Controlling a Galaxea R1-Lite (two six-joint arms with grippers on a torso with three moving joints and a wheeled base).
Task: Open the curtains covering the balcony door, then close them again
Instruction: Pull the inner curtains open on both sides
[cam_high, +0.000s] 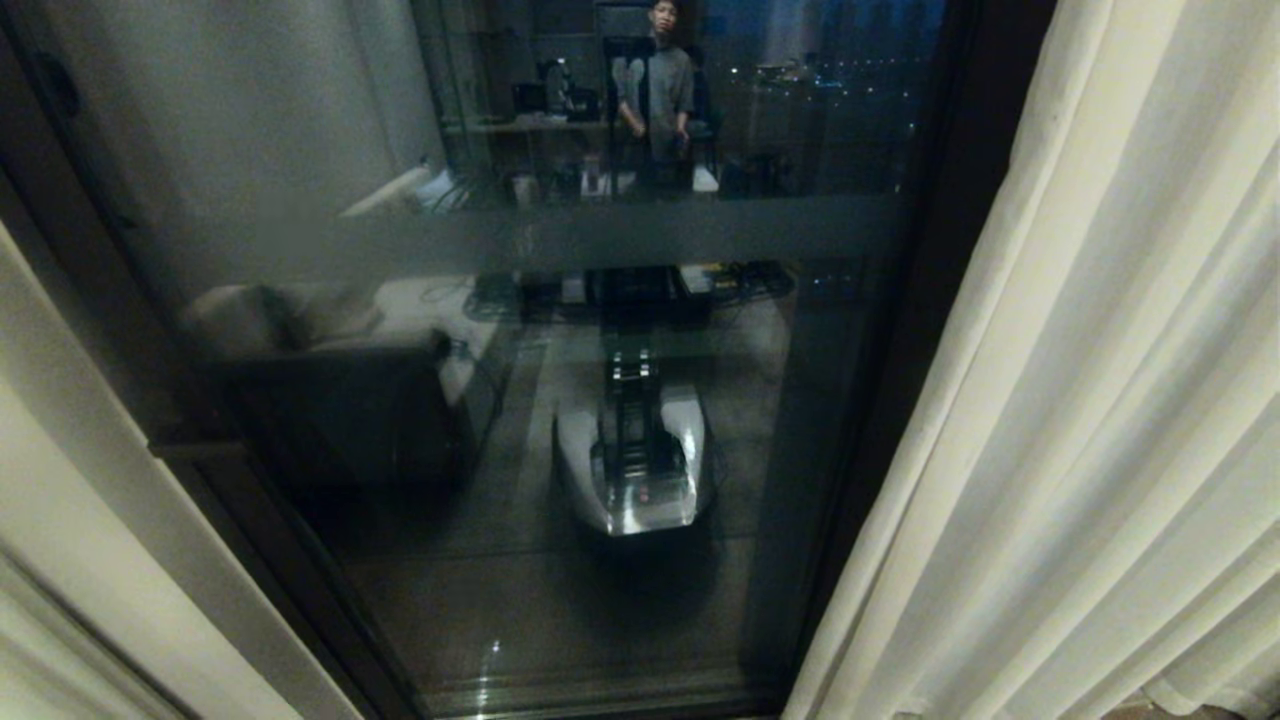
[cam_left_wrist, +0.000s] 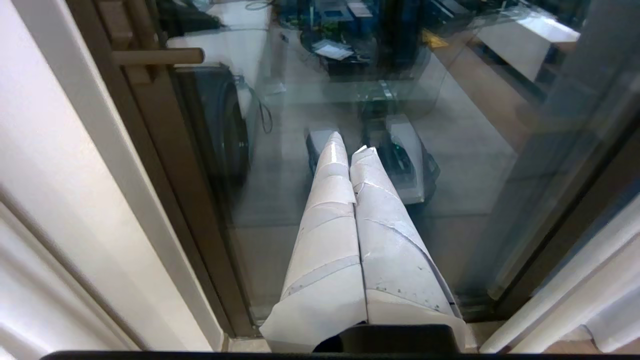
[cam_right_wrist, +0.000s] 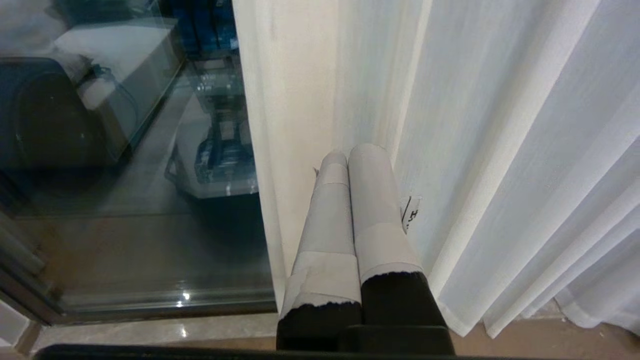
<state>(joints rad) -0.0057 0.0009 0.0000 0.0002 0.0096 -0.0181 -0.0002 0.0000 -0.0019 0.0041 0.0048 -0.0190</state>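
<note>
Balcony door, one dark-framed glass panel with one horizontal crossbar, stands uncovered at centre of the head view. Two curtains: one cream panel gathered in pleats at the door's right side, one drawn off at its left. The glass reflects one person and the robot's base. Left gripper, fingers pressed together and holding nothing, points at the glass. Right gripper, fingers likewise together and empty, sits just before the right curtain's inner edge.
</note>
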